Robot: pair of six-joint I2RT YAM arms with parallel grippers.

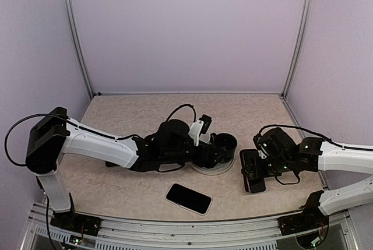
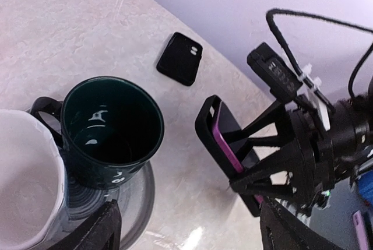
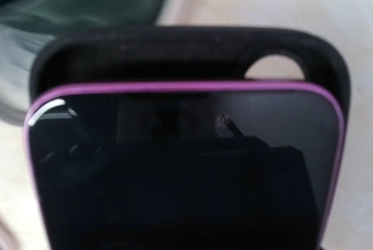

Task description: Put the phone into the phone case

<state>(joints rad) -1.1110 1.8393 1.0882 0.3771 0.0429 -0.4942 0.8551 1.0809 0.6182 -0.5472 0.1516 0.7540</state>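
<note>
The black phone case is tilted up off the table, with the purple-edged phone lying partly inside it. My right gripper is shut on the case's sides. In the right wrist view the phone fills the frame, and the case's top rim and camera hole stand above the phone's upper edge. My left gripper is open beside the mug, holding nothing.
A dark green mug and a white cup stand on a grey plate at table centre. A black phone-shaped slab lies flat beyond them. Another dark phone with a light rim lies near the front edge.
</note>
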